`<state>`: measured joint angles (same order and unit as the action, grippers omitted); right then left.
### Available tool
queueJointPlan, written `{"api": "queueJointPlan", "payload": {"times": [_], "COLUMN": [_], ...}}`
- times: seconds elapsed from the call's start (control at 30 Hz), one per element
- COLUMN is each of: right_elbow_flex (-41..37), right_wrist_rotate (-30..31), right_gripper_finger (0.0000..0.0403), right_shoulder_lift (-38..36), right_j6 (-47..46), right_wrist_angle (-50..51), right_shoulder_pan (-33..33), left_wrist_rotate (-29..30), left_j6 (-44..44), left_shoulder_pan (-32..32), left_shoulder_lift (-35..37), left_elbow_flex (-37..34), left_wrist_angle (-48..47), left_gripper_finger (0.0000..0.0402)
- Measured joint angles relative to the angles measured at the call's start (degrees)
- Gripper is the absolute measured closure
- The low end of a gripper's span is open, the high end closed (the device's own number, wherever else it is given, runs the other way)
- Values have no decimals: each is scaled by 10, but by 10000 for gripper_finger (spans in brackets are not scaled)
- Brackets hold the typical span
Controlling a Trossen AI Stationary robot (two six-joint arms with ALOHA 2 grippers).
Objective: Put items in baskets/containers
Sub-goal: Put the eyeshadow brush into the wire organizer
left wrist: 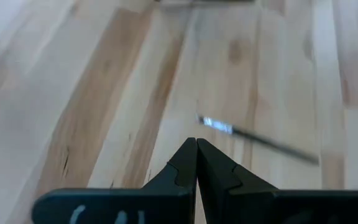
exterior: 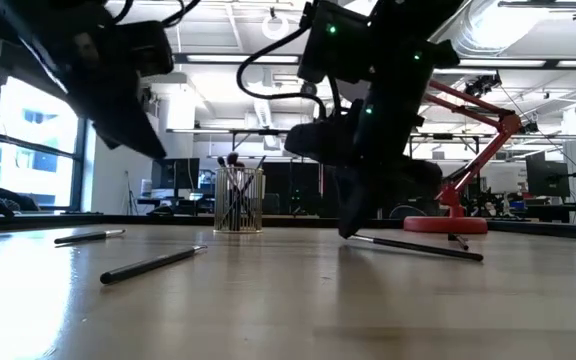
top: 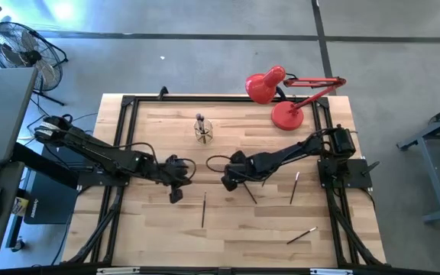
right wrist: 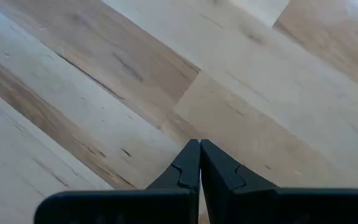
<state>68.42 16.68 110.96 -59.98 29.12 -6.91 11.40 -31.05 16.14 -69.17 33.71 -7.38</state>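
From my seat the left gripper [top: 176,196] sits left of center in the overhead shot, over bare wood, fingers pinched fully together with nothing between them (the left wrist cam shows the tips touching). Just right of it, one stick [top: 203,209] lies near-vertical, lower center. The clear cup [top: 202,131] stands at upper center with a few sticks already poking out; I can't count those. The right gripper [top: 227,183] is at center, closed too on the end of a thin stick, tip down by the table. I count five sticks on the wood in total: that first one, a second [top: 248,194] held by the right gripper, a third [top: 294,188] right of center, a fourth [top: 302,235] at lower right, a fifth at left behind the first. One red lamp [top: 281,93] sits at upper right.
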Motion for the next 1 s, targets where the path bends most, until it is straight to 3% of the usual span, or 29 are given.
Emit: {"api": "queueJointPlan", "payload": {"times": [0.33, 0.53, 0.8, 1.0], "right_elbow_flex": [0, 0, 1, 1], "right_wrist_rotate": [79, 147, 217, 261], "right_gripper_finger": [402, 403, 403, 402], "right_shoulder_lift": [-7, -59, -148, -181], "right_j6": [20, 22, 90, 161], "right_wrist_angle": [-9, -20, -51, -137], "right_shoulder_pan": [-36, -54, -80, -102], "left_wrist_rotate": [23, 23, 29, 45], "left_j6": [-78, -78, -62, -33], "left_shoulder_pan": [0, 0, 0, -11], "left_shoulder_lift": [-62, -110, -135, -135], "left_elbow_flex": [0, 0, 0, 1], "left_wrist_angle": [72, 171, 327, 442], "left_gripper_finger": [310, 261, 247, 247]}}
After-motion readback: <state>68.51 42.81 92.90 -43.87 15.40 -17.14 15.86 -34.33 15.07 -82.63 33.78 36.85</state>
